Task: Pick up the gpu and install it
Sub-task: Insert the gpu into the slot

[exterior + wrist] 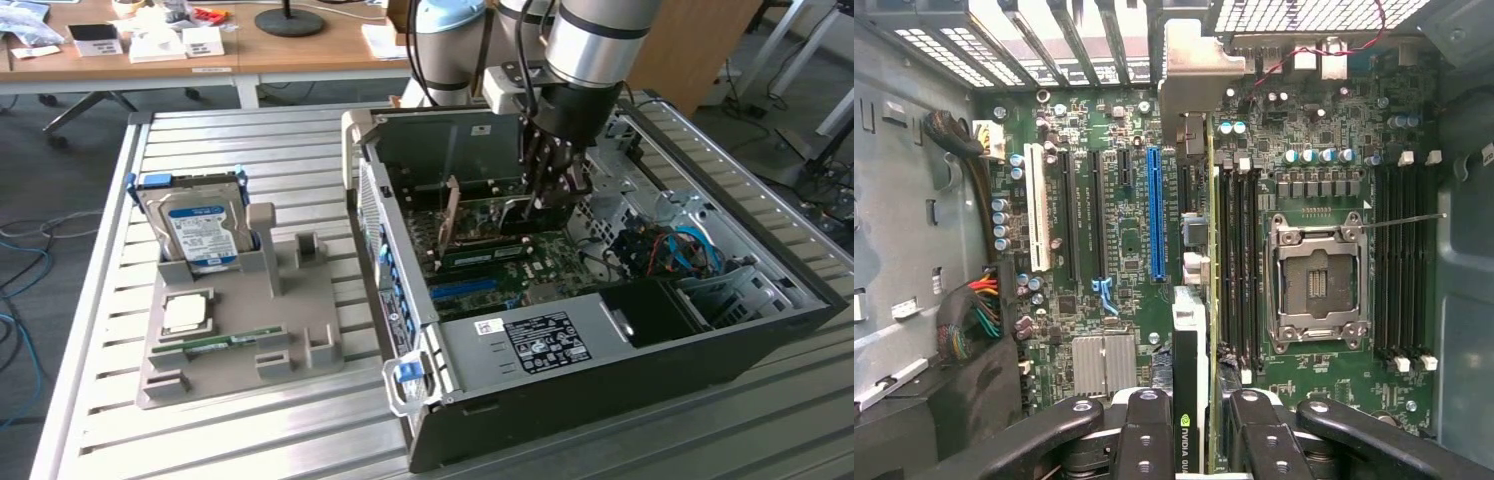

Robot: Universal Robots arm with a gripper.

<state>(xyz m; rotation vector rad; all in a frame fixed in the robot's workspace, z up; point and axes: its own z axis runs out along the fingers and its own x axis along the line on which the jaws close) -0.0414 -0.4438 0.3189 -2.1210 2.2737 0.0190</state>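
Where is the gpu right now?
In the wrist view the gpu stands on edge, held in the gripper, over the motherboard inside the computer case, between the long blue slot and the black memory slots.

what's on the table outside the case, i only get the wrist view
Observer: A grey parts holder lies at the exterior view's left of the open case.
Operator: anything in it
Observer: A hard drive stands upright at its far end.
Operator: how deep is the gripper
Observer: Shut on the gpu, the gripper is down between the case walls.
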